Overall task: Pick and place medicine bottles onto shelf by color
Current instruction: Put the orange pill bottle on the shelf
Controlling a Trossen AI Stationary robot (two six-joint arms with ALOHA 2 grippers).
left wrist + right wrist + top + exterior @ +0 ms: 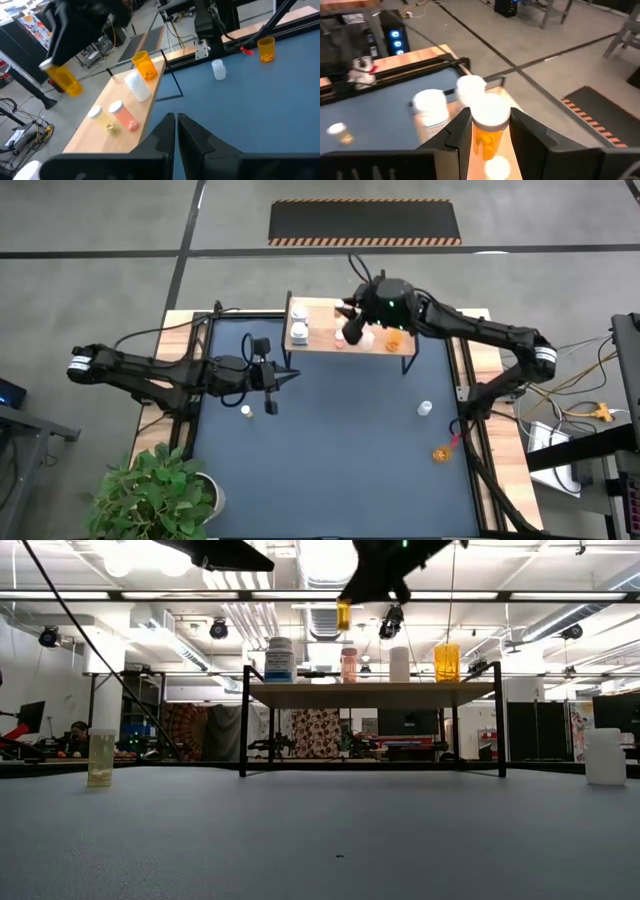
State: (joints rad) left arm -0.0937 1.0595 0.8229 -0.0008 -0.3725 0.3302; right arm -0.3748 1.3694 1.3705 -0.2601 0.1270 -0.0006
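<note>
The shelf (326, 343), a light-wood board on black legs, stands at the mat's far edge. It carries a white bottle (280, 659), a pink one (349, 664), another white one (399, 663) and an orange one (446, 662). My right gripper (352, 328) hovers over the shelf, shut on an amber white-capped bottle (343, 615). My left gripper (290, 378) hangs shut over the mat's left part, holding nothing. Loose bottles stand on the mat: a yellowish one (246, 411), a white one (425, 409), an orange one (441, 452). My right gripper pinches the amber bottle between its two fingers (457, 132), on the body (487, 142) just under the white cap (491, 111). The fingers reach in slanting slightly downward from the table's right. The bottle is lifted clear above the shelf board, roughly upright.
A potted plant (160, 490) stands at the near left corner. Cables and a stand lie beyond the table's right edge (570, 430). The dark blue mat (340, 460) has open room in its middle and near part.
</note>
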